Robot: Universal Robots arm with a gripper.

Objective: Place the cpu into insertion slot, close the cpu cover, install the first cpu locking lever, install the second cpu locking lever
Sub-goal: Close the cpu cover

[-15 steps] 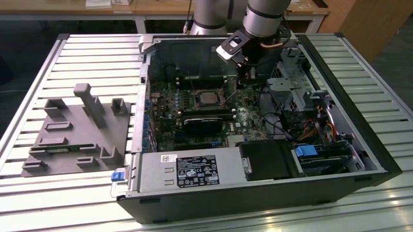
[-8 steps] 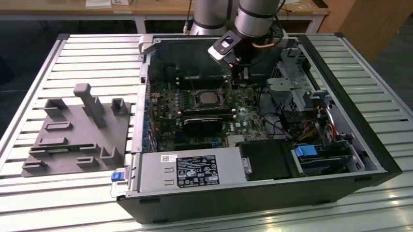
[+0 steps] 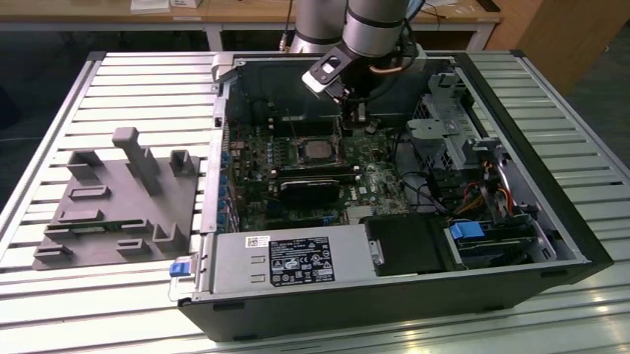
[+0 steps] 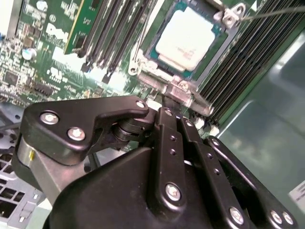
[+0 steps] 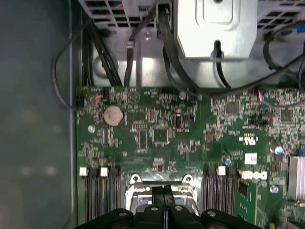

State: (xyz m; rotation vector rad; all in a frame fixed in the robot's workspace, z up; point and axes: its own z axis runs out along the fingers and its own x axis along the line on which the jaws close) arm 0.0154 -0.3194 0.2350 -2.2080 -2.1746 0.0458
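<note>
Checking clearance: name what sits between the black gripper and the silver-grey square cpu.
In the second wrist view, only the rim of the thin silver cpu cover lies between the black gripper and the silver-grey cpu.

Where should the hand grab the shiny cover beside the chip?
Probably by the small tongue that juts from the edge of the cpu cover nearest the hand, coming in from that side. The frame seems to stand raised at the cpu's edge on the hand's side.

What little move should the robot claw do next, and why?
Probably push the raised cpu cover over toward the cpu with the shut gripper, to swing it closed: the cpu still lies uncovered in its socket, and the gripper is right at that cover.
</note>
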